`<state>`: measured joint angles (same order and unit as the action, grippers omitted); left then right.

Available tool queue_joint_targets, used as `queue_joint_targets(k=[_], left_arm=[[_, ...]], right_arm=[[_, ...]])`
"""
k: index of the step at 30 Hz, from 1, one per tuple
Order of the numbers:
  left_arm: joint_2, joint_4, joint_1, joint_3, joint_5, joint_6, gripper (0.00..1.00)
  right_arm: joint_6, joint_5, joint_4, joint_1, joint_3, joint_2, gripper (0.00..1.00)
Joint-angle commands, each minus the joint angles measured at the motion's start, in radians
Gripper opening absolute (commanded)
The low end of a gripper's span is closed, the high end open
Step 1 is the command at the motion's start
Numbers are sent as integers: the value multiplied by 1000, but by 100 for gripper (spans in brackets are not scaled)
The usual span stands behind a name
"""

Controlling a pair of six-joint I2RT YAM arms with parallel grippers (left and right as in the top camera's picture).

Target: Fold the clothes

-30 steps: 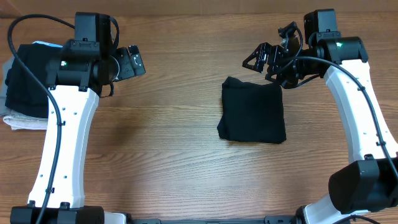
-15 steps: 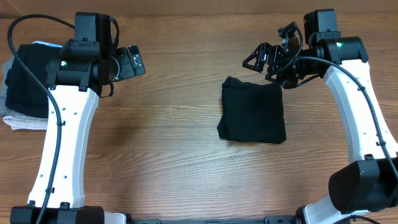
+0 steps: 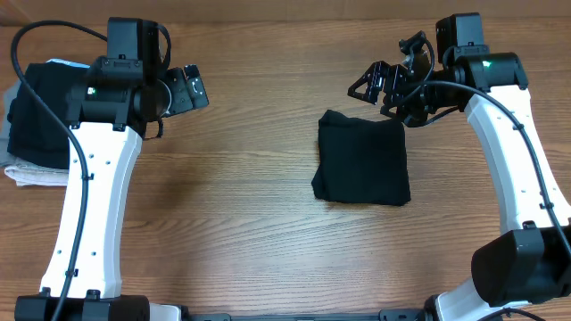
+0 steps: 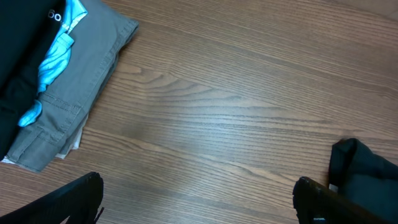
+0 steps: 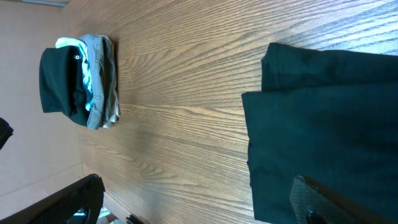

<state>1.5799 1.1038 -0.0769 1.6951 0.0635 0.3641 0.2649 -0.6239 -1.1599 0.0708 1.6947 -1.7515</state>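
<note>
A black garment [image 3: 362,158] lies folded into a neat rectangle right of the table's centre; it also shows in the right wrist view [image 5: 323,130] and at the right edge of the left wrist view [image 4: 364,165]. A stack of folded clothes [image 3: 36,120], black on top of grey and white, sits at the far left; it shows in the left wrist view [image 4: 59,81] and small in the right wrist view [image 5: 81,81]. My left gripper [image 3: 190,87] is open and empty, held above the table beside the stack. My right gripper [image 3: 376,85] is open and empty, just behind the black garment.
The wooden table [image 3: 232,178] runs under both arms. A pale blue cloth [image 4: 59,50] peeks out between the layers of the stack.
</note>
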Motion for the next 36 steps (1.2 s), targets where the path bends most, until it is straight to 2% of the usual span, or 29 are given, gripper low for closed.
queue_joint_targets(k=[1, 20, 27, 31, 36], left_arm=[[3, -1, -1, 0, -2, -5, 100], [3, 0, -1, 0, -2, -5, 100], [3, 0, -1, 0, -2, -5, 100], [3, 0, -1, 0, -2, -5, 100], [3, 0, -1, 0, -2, -5, 100]], right_arm=[[-6, -6, 3, -3, 8, -1, 100], [-6, -6, 3, -3, 8, -1, 100], [-6, 71, -7, -3, 7, 1, 100], [-6, 114, 7, 10, 7, 102, 100], [-7, 318, 107, 79, 7, 345, 100]])
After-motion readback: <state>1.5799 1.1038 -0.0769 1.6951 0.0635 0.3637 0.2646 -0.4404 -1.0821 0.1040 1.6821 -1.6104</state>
